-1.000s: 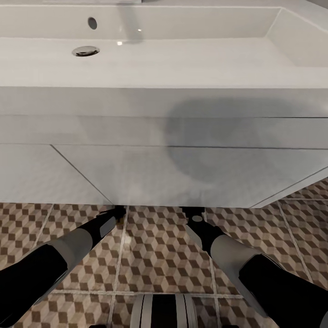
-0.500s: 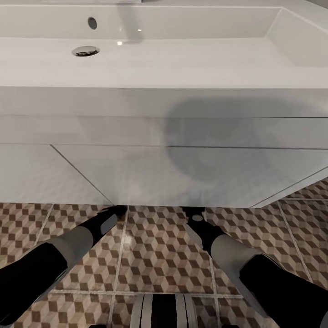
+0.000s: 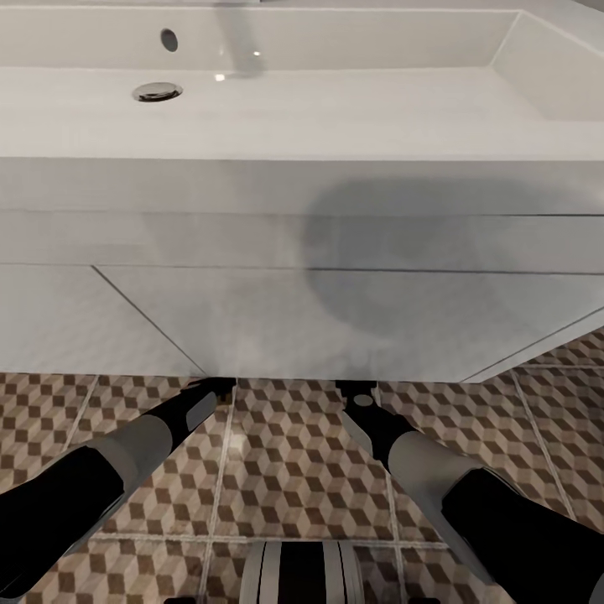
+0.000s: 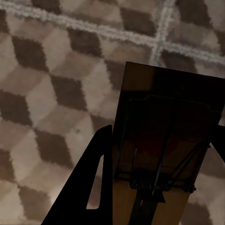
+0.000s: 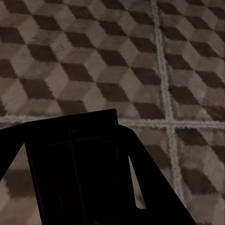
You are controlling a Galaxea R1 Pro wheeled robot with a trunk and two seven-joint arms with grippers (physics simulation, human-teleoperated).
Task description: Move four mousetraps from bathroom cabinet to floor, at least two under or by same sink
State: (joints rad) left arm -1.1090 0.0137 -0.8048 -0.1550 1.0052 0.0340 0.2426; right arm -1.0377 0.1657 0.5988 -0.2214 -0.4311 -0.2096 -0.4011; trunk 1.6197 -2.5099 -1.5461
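Robot base: a rounded white and black part (image 3: 302, 572) at the bottom edge of the head view, nearest the camera.
Arms: the left arm (image 3: 101, 470) and the right arm (image 3: 453, 486) both reach forward and down over the bathroom floor (image 3: 285, 470), with their ends going under the front edge of the white vanity unit (image 3: 277, 319).
Left gripper (image 4: 157, 178): seen from its wrist camera, the black fingers (image 4: 84, 187) stand on either side of a mousetrap (image 4: 164, 140), a dark brown wooden slab with wire and a spring; the jaws are closed on its sides, holding it well above the tiles.
Right gripper (image 5: 77, 173): its jaws clasp a second mousetrap (image 5: 70, 164), which looks almost black in shadow; a finger (image 5: 145, 187) presses one side of it.
Floor: square tiles with a brown, beige and white cube pattern and pale grout lines, lying well below both traps.
Vanity front: flat white panels with a soft round shadow to the right of centre.
Sink (image 3: 335, 109): a wide white basin above the vanity, farthest away, with a chrome drain (image 3: 157, 92) and an overflow hole (image 3: 169, 39) at its left.
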